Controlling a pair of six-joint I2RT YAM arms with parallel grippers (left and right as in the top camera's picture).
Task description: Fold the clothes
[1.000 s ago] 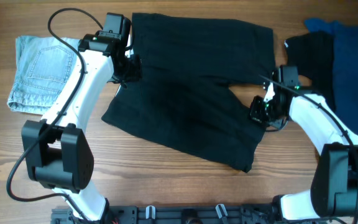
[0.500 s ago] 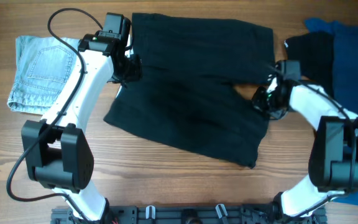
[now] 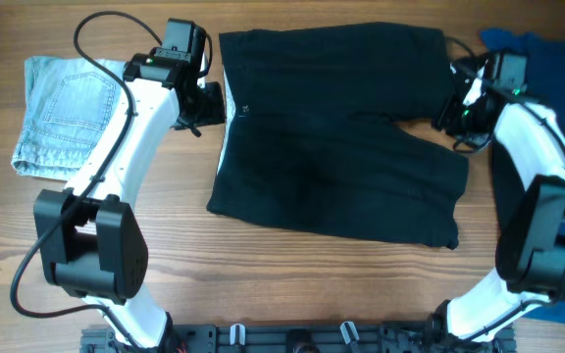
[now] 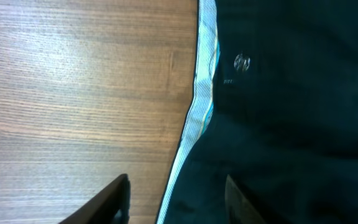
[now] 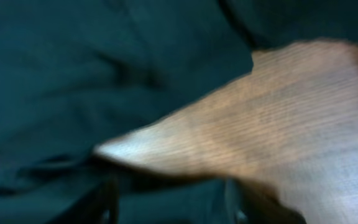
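1. The black garment (image 3: pixel 336 137) lies spread flat on the wooden counter (image 3: pixel 263 284), near its middle and toward the far edge. It forms a rough rectangle much bigger than either tool.
2. The left tool (image 3: pixel 214 103) sits at the garment's left edge, near the upper corner. In the wrist view its fingers (image 4: pixel 114 199) stand apart with nothing pinched between them. A pale hem strip (image 4: pixel 197 106) runs down between them.
3. That same view shows bare counter (image 4: pixel 73 93) to the left of the strip and black garment (image 4: pixel 291 112) to the right. A small light logo (image 4: pixel 242 62) sits on the fabric just beside the hem.
4. The right tool (image 3: pixel 456 116) is at the garment's right edge, by a notch where wood shows.
5. The right wrist view is blurred. Even so, the right tool (image 5: pixel 169 199) has its jaws apart and grips nothing. Dark fabric (image 5: pixel 73 74) lies under it, and a wedge of counter (image 5: pixel 260 124) shows beyond.
6. A folded light denim piece (image 3: pixel 62 113) with a stitched pocket lies at the far left, well apart from the garment.
7. A blue cloth (image 3: pixel 557 69) lies at the right edge, behind the right arm.
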